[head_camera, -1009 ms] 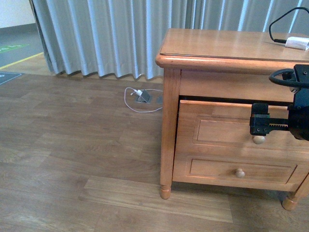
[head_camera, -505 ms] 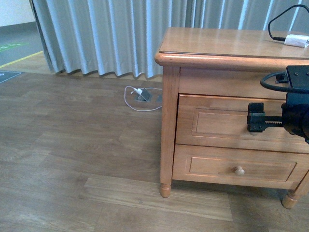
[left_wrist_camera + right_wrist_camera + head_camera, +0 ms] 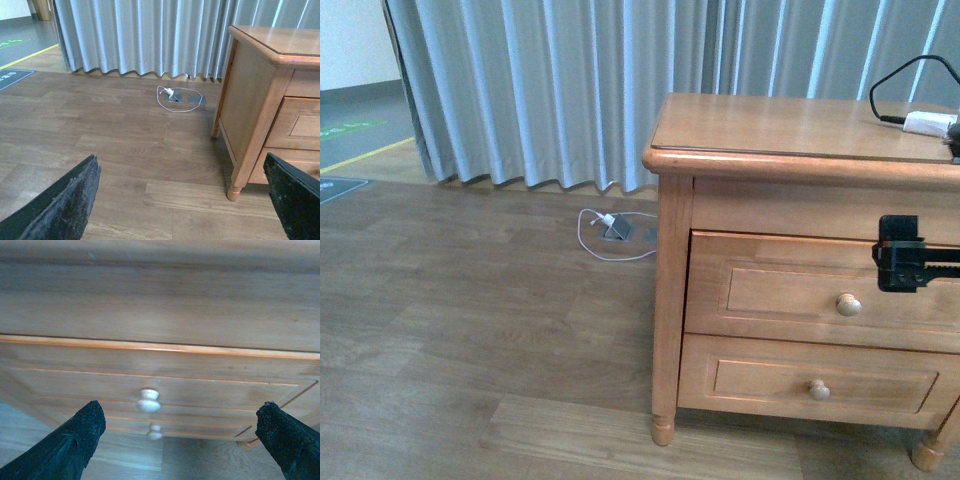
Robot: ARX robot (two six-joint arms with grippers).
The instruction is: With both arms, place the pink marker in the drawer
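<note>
Upper drawer [image 3: 820, 290] sits flush in the nightstand [image 3: 670, 300], fully closed, no gap along its top edge. Pink marker not visible anywhere in any view; I'd guess it is either already inside the closed drawer or simply out of sight, cannot say which. If it is inside, the task looks finished or nearly so; if not, the drawer must be opened and everything is left to do. Right gripper [image 3: 900, 253] hovers in front of the drawer face, above and beside the round knob [image 3: 848, 305], not touching it; in the right wrist view its fingers [image 3: 75, 440] stand wide apart with nothing between them, knob [image 3: 149, 400] well clear of both. Left gripper [image 3: 185, 200] is likewise spread wide and empty, pointing over the floor beside the nightstand. Drawer itself: honey-coloured wood, recessed panel front, pale round knob at centre. White charger plug [image 3: 928, 123] with black cable lies on the counter top.
</note>
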